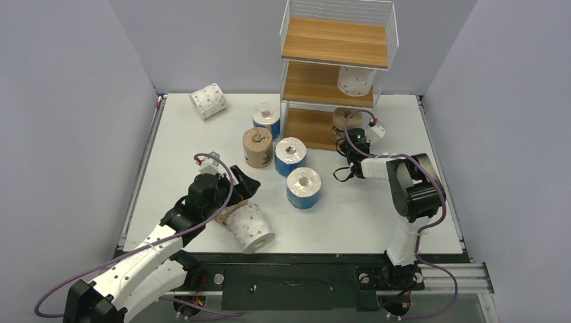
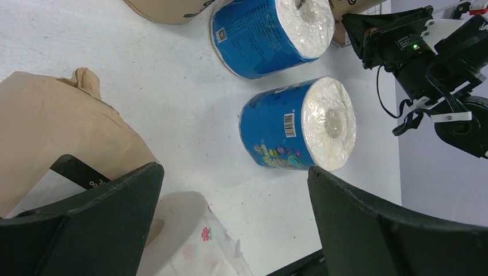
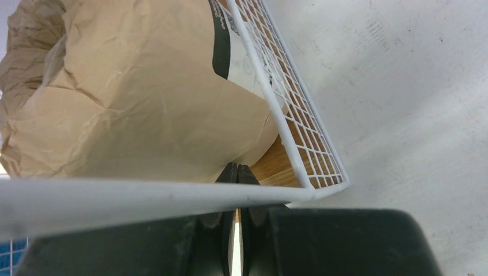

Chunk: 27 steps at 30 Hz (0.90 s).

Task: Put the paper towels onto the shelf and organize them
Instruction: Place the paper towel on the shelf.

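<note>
The shelf [image 1: 334, 42] stands at the back. Its middle board holds a white pink-dotted roll [image 1: 355, 81], its bottom board a brown roll [image 1: 345, 119]. My right gripper [image 1: 345, 134] is shut with nothing in it. In the right wrist view its tips [image 3: 237, 171] reach past the shelf's wire rail [image 3: 172, 198] and touch that brown roll [image 3: 126, 86]. My left gripper [image 1: 244, 190] hangs open over the table. A dotted roll [image 2: 190, 244] lies low between its fingers [image 2: 115, 218], a brown roll [image 2: 52, 132] beside them, and a blue roll [image 2: 293, 132] beyond.
On the table stand three blue rolls [image 1: 304, 188], [image 1: 291, 156], [image 1: 266, 120] and a brown roll [image 1: 257, 147]. A dotted roll [image 1: 207, 101] lies at the back left. Another dotted roll [image 1: 250, 227] lies near the front edge. Grey walls enclose the table.
</note>
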{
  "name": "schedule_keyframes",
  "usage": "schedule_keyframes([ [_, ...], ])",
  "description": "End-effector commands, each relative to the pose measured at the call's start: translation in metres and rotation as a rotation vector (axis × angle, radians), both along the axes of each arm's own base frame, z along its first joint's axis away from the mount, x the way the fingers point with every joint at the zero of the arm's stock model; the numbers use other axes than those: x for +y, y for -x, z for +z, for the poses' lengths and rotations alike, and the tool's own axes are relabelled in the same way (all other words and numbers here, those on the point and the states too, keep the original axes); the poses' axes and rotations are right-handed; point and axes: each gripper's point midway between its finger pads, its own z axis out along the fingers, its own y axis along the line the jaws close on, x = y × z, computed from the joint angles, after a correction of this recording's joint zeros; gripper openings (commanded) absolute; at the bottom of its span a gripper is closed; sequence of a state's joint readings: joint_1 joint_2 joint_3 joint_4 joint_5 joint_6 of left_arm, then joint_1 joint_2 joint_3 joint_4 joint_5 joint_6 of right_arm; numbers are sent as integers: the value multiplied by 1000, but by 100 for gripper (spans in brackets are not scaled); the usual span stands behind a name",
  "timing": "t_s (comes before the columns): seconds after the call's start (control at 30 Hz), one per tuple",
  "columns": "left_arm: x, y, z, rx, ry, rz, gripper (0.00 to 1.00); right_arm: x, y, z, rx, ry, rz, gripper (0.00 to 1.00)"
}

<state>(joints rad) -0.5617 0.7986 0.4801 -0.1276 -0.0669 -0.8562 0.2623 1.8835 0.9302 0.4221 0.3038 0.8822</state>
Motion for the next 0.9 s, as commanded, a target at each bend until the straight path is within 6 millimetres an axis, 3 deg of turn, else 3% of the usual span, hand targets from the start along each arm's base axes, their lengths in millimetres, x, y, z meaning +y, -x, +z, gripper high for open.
schedule_keyframes([
  [0.0, 0, -6, 8, -30, 10, 10, 96, -6, -22, 16, -43, -12, -48, 0],
  [0.43, 0, -5, 2, -15, 3, 9, 96, -6, -51, 16, -63, -50, -65, 0],
  [0.87, -1, -5, 4, -13, 3, 6, 96, 3, -49, 16, -56, -96, -19, 0],
])
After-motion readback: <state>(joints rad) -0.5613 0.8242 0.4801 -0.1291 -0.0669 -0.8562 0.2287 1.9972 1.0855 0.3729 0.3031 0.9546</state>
